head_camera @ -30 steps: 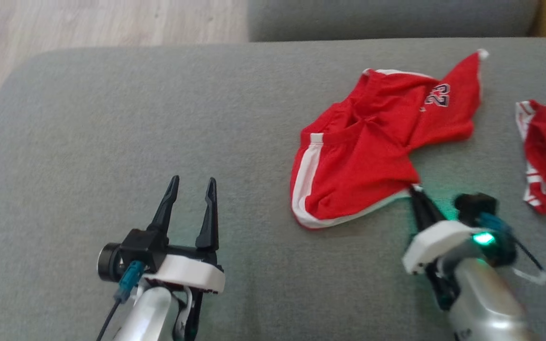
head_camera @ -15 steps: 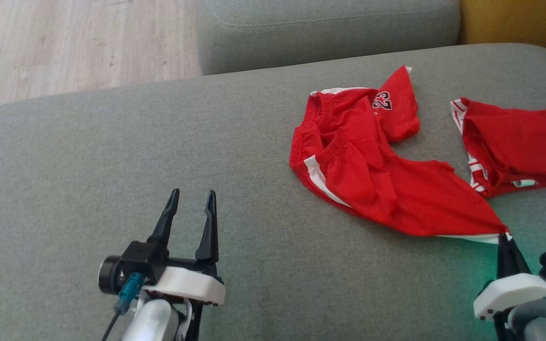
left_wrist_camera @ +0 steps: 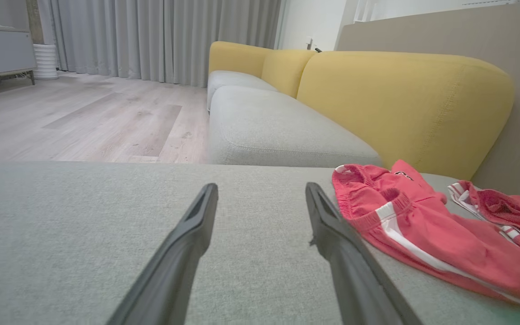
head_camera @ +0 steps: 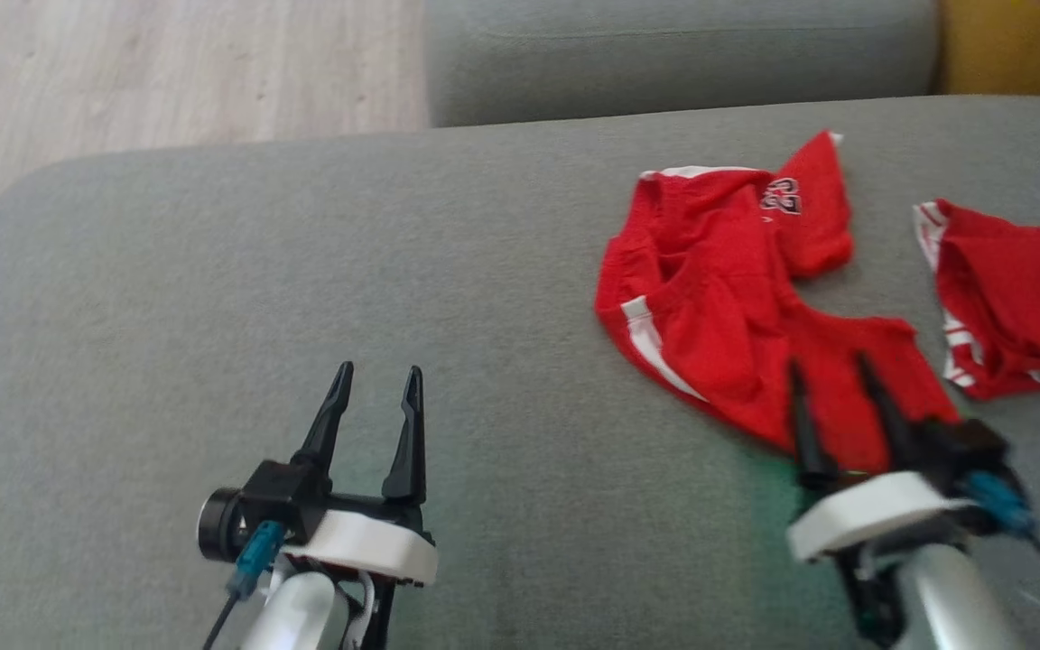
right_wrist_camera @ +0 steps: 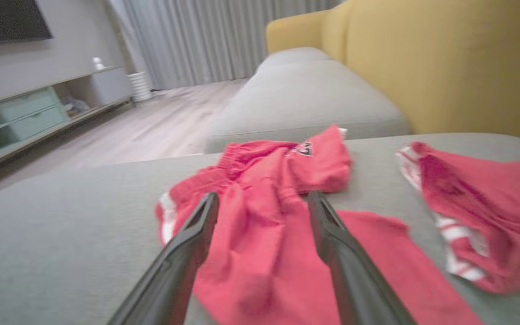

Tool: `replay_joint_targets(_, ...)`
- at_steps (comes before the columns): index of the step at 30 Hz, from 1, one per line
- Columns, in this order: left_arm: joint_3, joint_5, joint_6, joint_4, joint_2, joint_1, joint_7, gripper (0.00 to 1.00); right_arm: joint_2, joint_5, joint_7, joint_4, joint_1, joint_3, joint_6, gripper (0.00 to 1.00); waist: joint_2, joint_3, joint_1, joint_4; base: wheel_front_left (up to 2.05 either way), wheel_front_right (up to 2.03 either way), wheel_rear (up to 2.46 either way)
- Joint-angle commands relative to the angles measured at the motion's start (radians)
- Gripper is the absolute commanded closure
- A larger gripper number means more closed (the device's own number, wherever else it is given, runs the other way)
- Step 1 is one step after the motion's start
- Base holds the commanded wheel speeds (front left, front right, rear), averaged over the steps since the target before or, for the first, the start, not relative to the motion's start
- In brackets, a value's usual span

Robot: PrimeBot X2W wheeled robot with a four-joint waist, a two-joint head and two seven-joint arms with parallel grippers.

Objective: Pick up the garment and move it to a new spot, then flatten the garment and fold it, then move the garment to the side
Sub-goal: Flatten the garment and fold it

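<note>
On the grey sofa seat [head_camera: 303, 271], toward its far right part, we see the red shorts [head_camera: 710, 307] lying crumpled. Their waistband is on the left, a white side stripe faces left, and one leg stretches toward the near edge. Our right gripper [head_camera: 827, 363] hovers at that near leg with its two fingers spread wide. Red cloth shows between and beneath them, and nothing is pinched. Whether the tips touch the fabric we cannot tell. Our left gripper [head_camera: 380, 370] sits by the seat's near edge, well apart from the shorts, its fingers parted wide over bare upholstery and holding nothing. A second red garment [head_camera: 1016, 298] with white trim lies just beside the shorts, further right.
</note>
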Motion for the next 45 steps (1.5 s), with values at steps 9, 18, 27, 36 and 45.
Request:
replay_joint_targets(9, 0.003, -0.01, 0.003, -0.028, 0.001, -0.074, -0.01, 0.0, -0.006, -0.022, 0.085, 0.041, -0.164, 0.197, -0.001, 0.0, 0.0, 0.08, 0.0, 0.095, 0.0, 0.0, 0.0)
replay_joint_targets(18, -0.035, -0.028, 0.011, -0.03, 0.001, -0.122, -0.01, 0.0, -0.006, -0.014, 0.128, 0.329, -0.357, 0.185, -0.001, 0.0, 0.0, 0.145, 0.0, 0.165, 0.0, 0.0, 0.0)
replay_joint_targets(27, -0.04, -0.03, 0.018, -0.026, 0.001, -0.136, -0.01, 0.0, -0.006, 0.055, 0.085, 0.477, -0.434, 0.333, -0.001, 1.0, 0.0, 0.153, 0.0, 0.162, 0.0, 0.0, 0.0)
replay_joint_targets(36, -0.036, -0.024, 0.015, -0.015, 0.001, -0.134, -0.01, 0.0, -0.005, 0.242, 0.023, 0.449, -0.454, 0.669, -0.001, 1.0, 0.0, 0.128, 0.0, 0.137, 0.0, 0.0, 0.0)
replay_joint_targets(45, -0.035, -0.023, 0.013, -0.01, 0.001, -0.126, -0.01, 0.0, -0.005, 0.364, 0.025, 0.448, -0.476, 0.881, -0.001, 1.0, 0.0, 0.112, 0.0, 0.133, 0.0, 0.0, 0.0)
